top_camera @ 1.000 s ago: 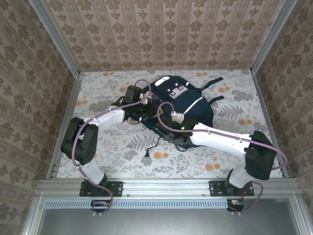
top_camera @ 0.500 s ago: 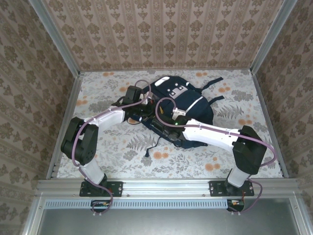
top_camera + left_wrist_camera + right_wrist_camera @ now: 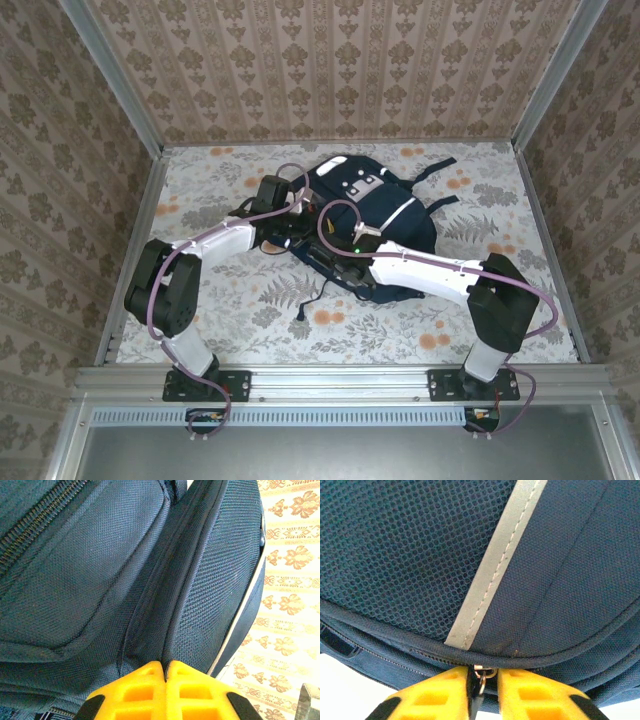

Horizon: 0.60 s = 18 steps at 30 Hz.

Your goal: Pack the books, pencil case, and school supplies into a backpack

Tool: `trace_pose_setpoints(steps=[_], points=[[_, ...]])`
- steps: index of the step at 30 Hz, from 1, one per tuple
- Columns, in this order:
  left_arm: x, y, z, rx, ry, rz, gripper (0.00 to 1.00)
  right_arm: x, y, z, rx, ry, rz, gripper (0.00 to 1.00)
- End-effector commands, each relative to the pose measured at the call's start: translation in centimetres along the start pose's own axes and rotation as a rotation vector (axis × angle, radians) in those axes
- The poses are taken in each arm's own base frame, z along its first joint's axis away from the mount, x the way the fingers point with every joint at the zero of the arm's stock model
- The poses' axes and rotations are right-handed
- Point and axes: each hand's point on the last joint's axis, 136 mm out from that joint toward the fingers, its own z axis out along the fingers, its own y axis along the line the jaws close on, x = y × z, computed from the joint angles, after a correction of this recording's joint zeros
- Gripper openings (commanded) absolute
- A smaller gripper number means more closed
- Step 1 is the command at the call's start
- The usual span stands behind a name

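While the navy backpack [image 3: 400, 225] is lying on the floral table [image 3: 250, 300], the left gripper [image 3: 165, 669] is pressing its fingers together against a fabric fold just ahead. The right gripper [image 3: 482, 680] is clamping the small metal zipper pull [image 3: 481, 672] between its fingertips, below a reflective stripe [image 3: 492, 565].
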Motion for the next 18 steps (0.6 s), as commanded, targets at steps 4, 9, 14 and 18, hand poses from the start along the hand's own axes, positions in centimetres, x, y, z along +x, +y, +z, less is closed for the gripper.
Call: trace_pose_setpoints(steps=[4, 9, 14, 18], points=[[-0.44, -1.68, -0.44, 0.049, -0.017, 0.043, 0.0, 0.88, -1.6, -0.49, 0.004, 0.045, 0.0, 0.12], [-0.53, -1.67, -0.45, 0.045, -0.019, 0.043, 0.0, 1.16, -1.47, -0.48, -0.006, 0.059, -0.016, 0.25], [-0.59, -1.73, -0.51, 0.042, -0.021, 0.044, 0.0, 1.71, -0.82, 0.01, -0.025, 0.08, -0.035, 0.26], [-0.62, -1.67, -0.53, 0.036, -0.023, 0.044, 0.0, 1.62, -0.97, 0.26, -0.012, 0.073, -0.058, 0.24]])
